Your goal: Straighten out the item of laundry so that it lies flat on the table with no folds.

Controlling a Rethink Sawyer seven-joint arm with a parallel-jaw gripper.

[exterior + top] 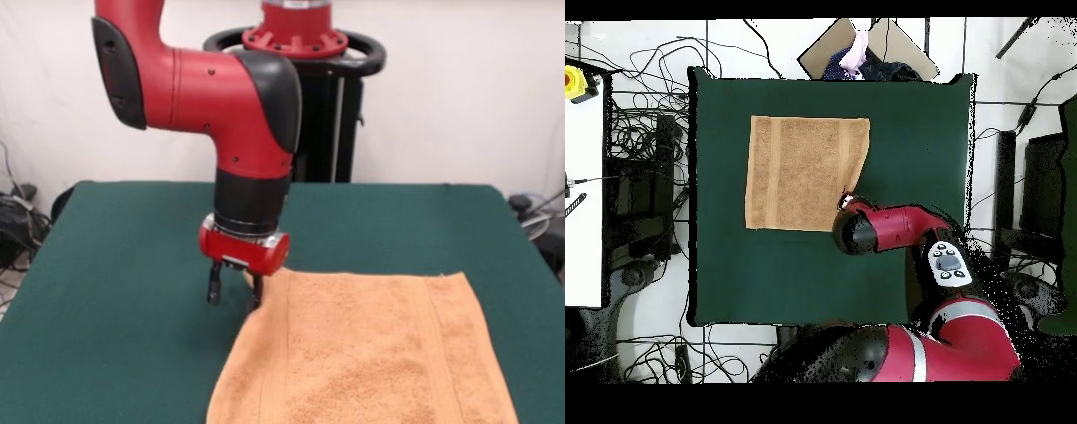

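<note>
Here:
Towel point(371, 353): spread on the green table point(115, 265), one corner drawn inward.
Gripper point(235, 289): lowered at that corner; fingers parted, one touching the towel's edge.

orange-tan towel point(371, 353), dark green table point(115, 291)

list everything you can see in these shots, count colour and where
towel: one, orange-tan, spread on the table's near half in the front view, one far corner pulled in at the gripper
table: one, dark green top, fills much of the front view and about a third of the overhead view
cables: many, dark, on the floor beside the table in the overhead view
pedestal: one, black with red cap, behind the table
arm: one, red and black
gripper: one, red body with black fingers, open, at the towel's corner
</note>
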